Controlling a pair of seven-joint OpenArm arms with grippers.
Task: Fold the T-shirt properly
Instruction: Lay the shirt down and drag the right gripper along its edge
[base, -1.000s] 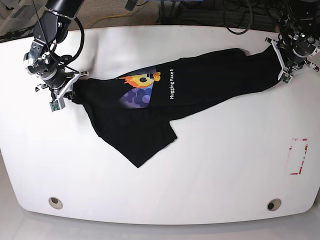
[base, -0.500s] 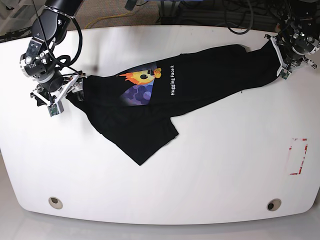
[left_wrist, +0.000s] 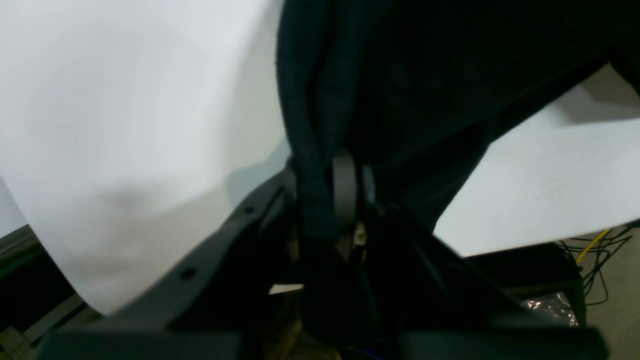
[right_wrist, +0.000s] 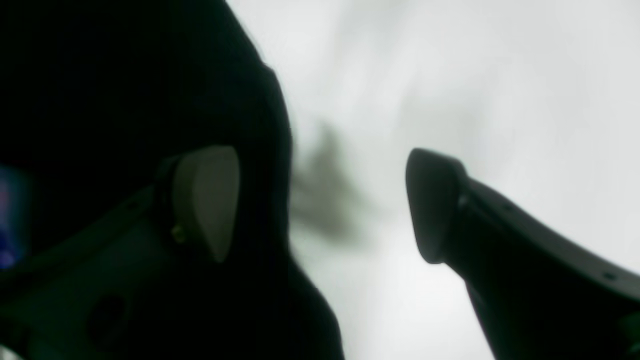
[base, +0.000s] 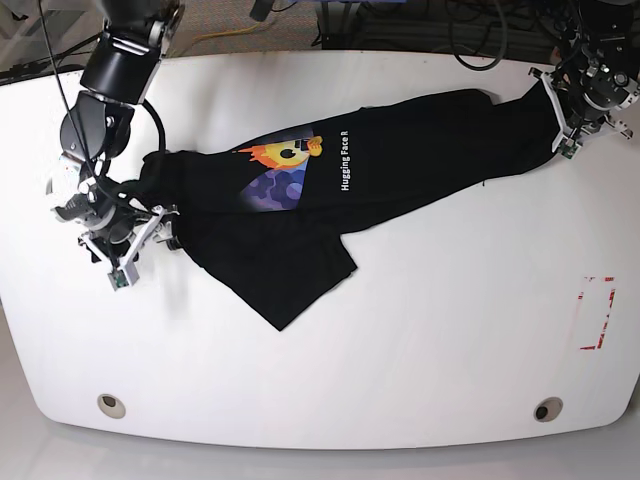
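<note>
The limp black T-shirt (base: 330, 190) is being pinched at 1 end by the left gripper (base: 563, 125), while the right gripper (base: 140, 245) is being held wide, empty.

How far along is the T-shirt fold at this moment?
Done: nothing folded; the T-shirt lies rumpled and slanted across the table. In hand: left gripper pinches one end; right gripper is open beside the other. Left: flattening and every fold.
</note>
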